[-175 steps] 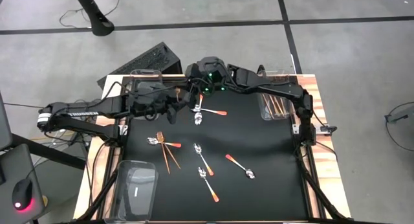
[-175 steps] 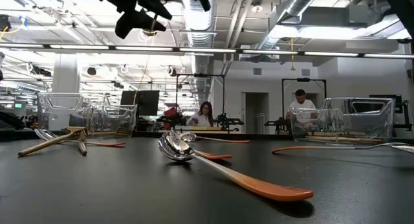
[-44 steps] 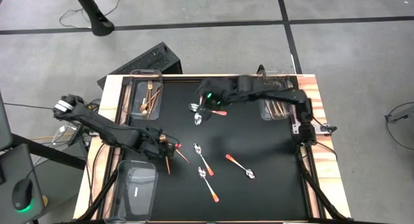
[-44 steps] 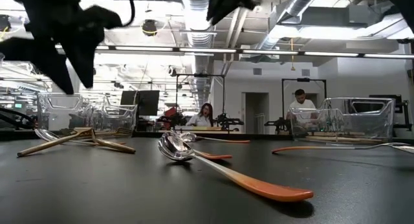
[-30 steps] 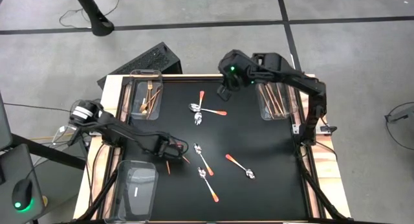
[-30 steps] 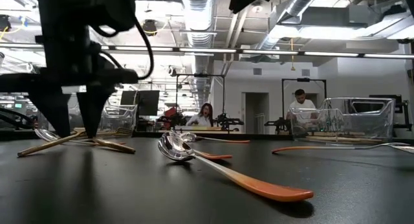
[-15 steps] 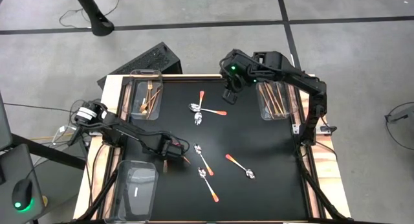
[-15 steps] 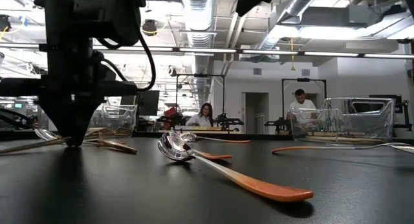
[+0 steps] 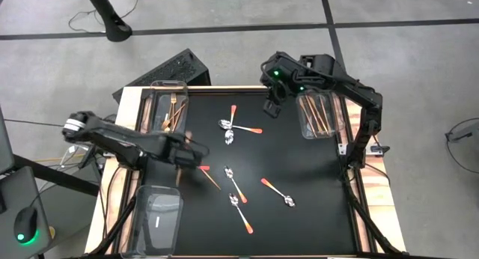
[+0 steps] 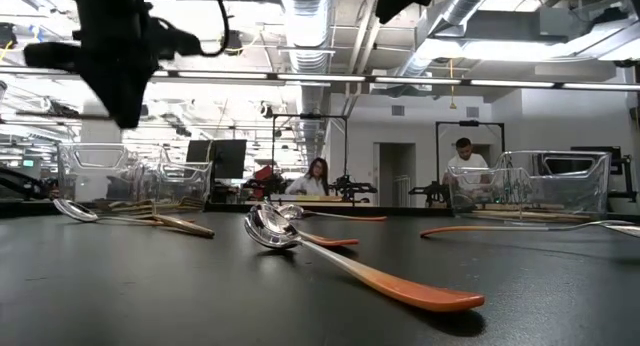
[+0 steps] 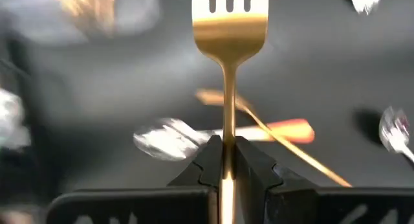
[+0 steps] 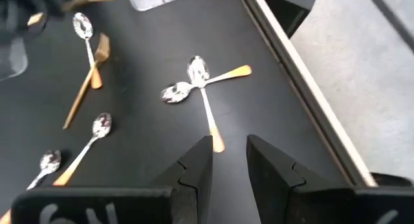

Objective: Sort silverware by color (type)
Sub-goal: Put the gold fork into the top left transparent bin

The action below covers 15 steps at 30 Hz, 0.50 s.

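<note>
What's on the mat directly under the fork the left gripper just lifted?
Under the gold fork in the left gripper: a spoon with an orange handle and another gold fork crossing it. The fork's stem and the fingers hide part of the spoon.

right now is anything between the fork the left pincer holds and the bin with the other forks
Nothing visible. The left pincer has the fork clamped and lifted off the mat. The fork bin sits at the table's far left corner, open-topped, and the stretch of mat between them shows no silverware or arm.
</note>
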Available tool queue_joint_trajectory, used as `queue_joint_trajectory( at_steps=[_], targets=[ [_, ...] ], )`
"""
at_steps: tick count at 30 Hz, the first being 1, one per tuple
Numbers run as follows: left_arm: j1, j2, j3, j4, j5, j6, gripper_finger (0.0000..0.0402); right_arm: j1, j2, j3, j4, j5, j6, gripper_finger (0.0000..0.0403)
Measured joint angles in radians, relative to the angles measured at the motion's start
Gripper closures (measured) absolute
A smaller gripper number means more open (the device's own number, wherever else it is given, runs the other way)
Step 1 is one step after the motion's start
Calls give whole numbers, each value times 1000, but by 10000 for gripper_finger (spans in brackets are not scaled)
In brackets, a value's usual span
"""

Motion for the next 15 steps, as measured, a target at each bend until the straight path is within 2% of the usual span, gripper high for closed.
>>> queue_joint_trajectory(
  at_steps=[3, 6, 11, 15],
  targets=[
    [112, -86, 17, -91, -59, 111, 393, 25, 0, -7, 2, -4, 33, 285],
    [264, -160, 25, -101, -94, 273, 393, 63, -1, -34, 11, -2, 82, 285],
    [550, -211, 32, -33, -113, 599, 393, 130, 0, -104, 14, 20, 183, 285],
    [782, -200, 32, 82, -67, 851, 392, 187, 0, -181, 68, 24, 272, 285]
  ],
)
